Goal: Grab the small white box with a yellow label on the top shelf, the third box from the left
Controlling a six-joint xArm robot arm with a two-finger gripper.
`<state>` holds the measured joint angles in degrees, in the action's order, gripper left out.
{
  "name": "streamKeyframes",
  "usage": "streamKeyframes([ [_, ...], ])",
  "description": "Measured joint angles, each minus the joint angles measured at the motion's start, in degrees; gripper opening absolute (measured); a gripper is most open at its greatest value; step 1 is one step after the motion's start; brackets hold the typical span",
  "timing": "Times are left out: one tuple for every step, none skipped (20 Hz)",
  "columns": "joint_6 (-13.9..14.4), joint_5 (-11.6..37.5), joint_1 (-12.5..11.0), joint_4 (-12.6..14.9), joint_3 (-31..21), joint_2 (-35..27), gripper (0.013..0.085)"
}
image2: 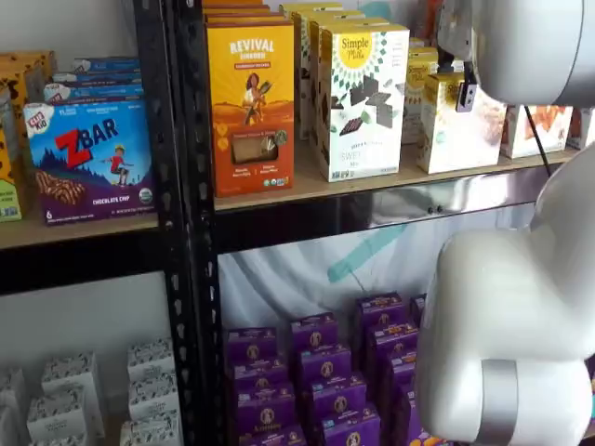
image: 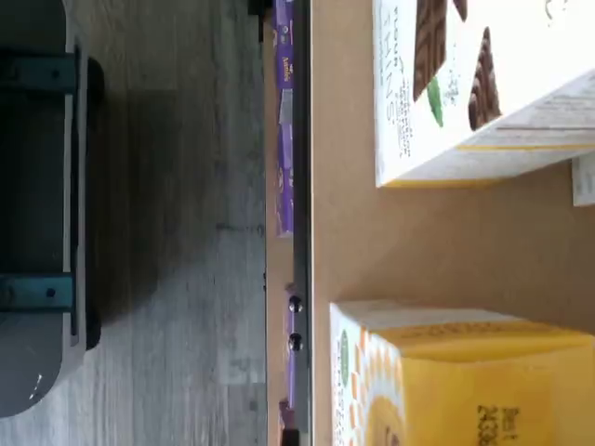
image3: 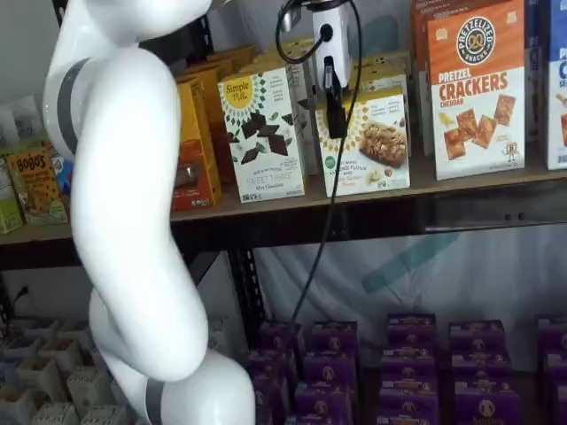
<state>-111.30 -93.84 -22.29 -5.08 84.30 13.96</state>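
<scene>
The small white box (image3: 370, 142) with its yellow label stands on the top shelf (image3: 425, 189), between a taller white box and an orange crackers box. It also shows in a shelf view (image2: 462, 125) and, close up, in the wrist view (image: 465, 381). My gripper (image3: 336, 124) hangs from above at the box's front left corner, its white body over the box. Only one black finger (image3: 334, 102) shows, side-on, against the box's left edge. In a shelf view the gripper (image2: 466, 97) is just a dark piece at the box's top. No gap or grip can be made out.
The taller white box (image3: 263, 133) with dark chocolate shapes stands left of the small box, the orange crackers box (image3: 476, 88) right of it. A yellow-orange box (image2: 251, 93) stands further left. Purple boxes (image3: 407, 354) fill the level below. My white arm (image3: 133, 221) covers the left side.
</scene>
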Motion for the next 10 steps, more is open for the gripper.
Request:
streamKeyframes([
  [0.01, 0.13, 0.02, 0.00, -0.05, 0.03, 0.0610],
  [0.01, 0.19, 0.02, -0.06, -0.07, 0.04, 0.0610],
  [0.01, 0.17, 0.01, -0.15, -0.01, 0.00, 0.0610],
  [0.02, 0.13, 0.00, -0.20, 0.06, -0.04, 0.0610],
  [0.02, 0.05, -0.02, -0.26, 0.15, -0.09, 0.0570],
  [0.03, 0.00, -0.02, -0.28, 0.18, -0.12, 0.0570],
  [0.04, 0.00, -0.02, -0.28, 0.18, -0.12, 0.0530],
  [0.04, 0.00, -0.01, -0.26, 0.18, -0.12, 0.0490],
  [0.05, -0.03, 0.00, -0.24, 0.20, -0.14, 0.0490],
  [0.05, -0.05, 0.00, -0.23, 0.22, -0.15, 0.0490],
])
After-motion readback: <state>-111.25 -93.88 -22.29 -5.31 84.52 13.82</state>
